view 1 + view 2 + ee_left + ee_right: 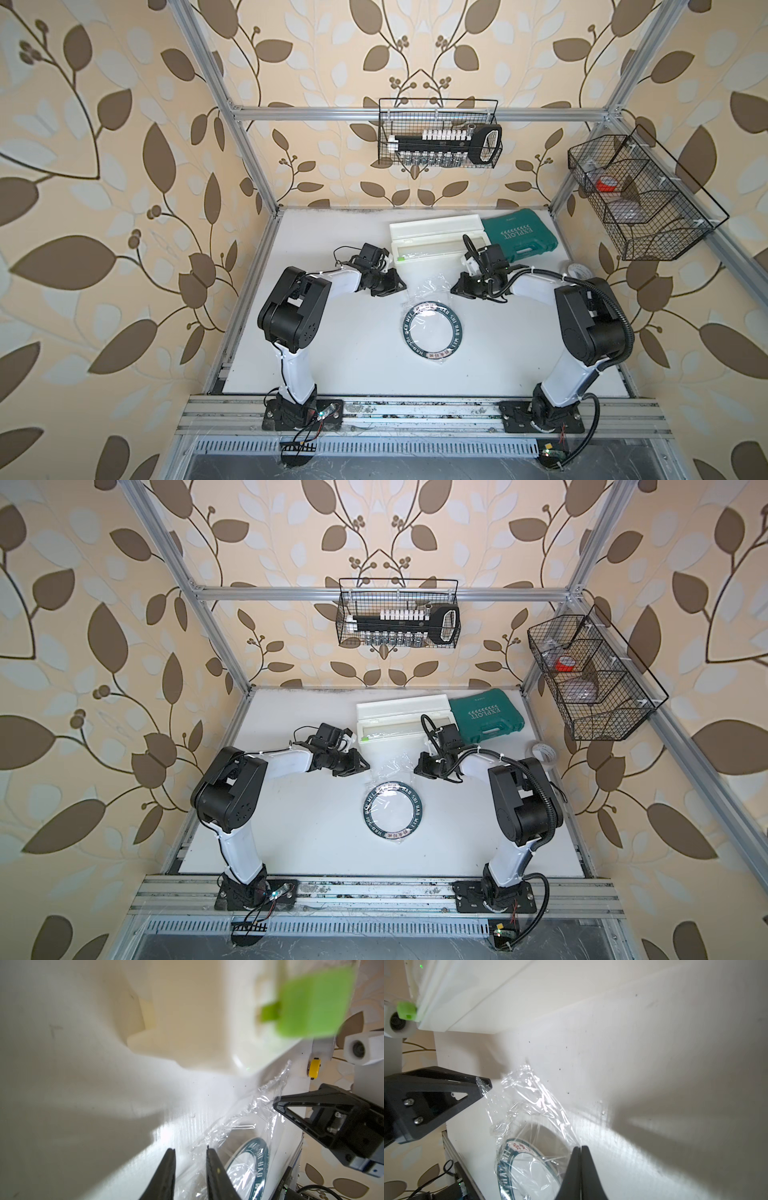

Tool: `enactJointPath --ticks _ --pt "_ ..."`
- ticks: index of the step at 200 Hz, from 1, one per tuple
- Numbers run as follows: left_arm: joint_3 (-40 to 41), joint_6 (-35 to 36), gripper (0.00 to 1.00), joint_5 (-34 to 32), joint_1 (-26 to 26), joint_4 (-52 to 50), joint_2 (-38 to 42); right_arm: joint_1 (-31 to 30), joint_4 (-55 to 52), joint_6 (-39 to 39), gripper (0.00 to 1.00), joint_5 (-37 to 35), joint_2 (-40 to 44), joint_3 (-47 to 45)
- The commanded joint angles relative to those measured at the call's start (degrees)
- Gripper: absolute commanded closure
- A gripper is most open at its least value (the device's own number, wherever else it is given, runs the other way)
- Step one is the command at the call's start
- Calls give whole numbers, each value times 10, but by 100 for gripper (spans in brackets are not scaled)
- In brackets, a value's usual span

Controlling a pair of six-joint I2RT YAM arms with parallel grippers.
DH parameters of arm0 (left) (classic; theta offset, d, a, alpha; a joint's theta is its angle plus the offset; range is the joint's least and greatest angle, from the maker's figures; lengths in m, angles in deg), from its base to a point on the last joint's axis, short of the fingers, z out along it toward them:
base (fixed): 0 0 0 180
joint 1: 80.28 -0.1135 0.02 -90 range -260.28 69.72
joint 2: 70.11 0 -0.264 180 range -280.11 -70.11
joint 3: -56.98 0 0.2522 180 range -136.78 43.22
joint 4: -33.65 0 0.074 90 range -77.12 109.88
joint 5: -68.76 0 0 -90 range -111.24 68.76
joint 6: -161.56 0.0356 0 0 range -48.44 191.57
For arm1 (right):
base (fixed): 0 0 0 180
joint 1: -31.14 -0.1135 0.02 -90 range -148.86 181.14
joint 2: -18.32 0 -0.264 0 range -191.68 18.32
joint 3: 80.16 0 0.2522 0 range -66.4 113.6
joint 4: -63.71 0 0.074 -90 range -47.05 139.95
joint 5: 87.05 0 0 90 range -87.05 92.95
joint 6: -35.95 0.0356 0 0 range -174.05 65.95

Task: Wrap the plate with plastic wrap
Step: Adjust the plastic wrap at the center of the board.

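Observation:
The plate point(432, 330) point(392, 810), white with a dark lettered rim, lies flat at mid-table. Crinkly plastic wrap point(432, 286) point(529, 1095) covers it and trails toward the white dispenser box point(436, 241). My left gripper point(402, 286) point(190, 1150) sits at the film's far left corner, jaws apart with the film's edge between them and draped on one tip. Opposite it, my right gripper point(454, 289) point(579, 1147) is at the far right corner, jaws pressed together on the film's edge. The plate's rim point(257, 1147) point(508, 1151) shows through the film in both wrist views.
Behind the dispenser's right end lies a green tool case point(521, 241). A clear tape roll point(579, 270) lies by the right arm. Wire baskets hang on the back rail point(440, 133) and the right frame point(640, 199). The dispenser's green tab point(400, 259) is close to the left gripper.

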Motion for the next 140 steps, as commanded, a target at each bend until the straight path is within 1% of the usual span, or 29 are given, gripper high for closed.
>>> enactJointPath --ticks 1,17,29,40,58,73,88,101,121,140 --pt "-11 15 73 -9 2 -17 3 2 -31 -21 92 -50 3 6" --pt "-7 16 73 -22 2 -27 7 0 -27 -17 86 -49 -2 -2" --pt "-2 17 73 -40 1 -40 14 -6 -26 -18 78 -53 -6 -1" --pt "3 17 73 -60 -4 -55 25 -10 -29 -19 72 -59 -5 1" --pt "12 19 73 -76 -17 -78 44 -9 -35 -15 63 -65 15 4" --pt "16 22 72 -81 -24 -92 65 -7 -57 -15 53 -78 33 13" --pt "14 25 68 -82 -24 -108 88 -1 -78 -10 47 -95 58 12" --pt "16 26 64 -78 -24 -125 112 4 -104 -5 45 -114 87 3" --pt "33 30 53 -57 -16 -148 160 4 -141 4 44 -132 144 -25" --pt "60 18 47 -45 11 -168 206 1 -169 25 50 -118 204 -68"
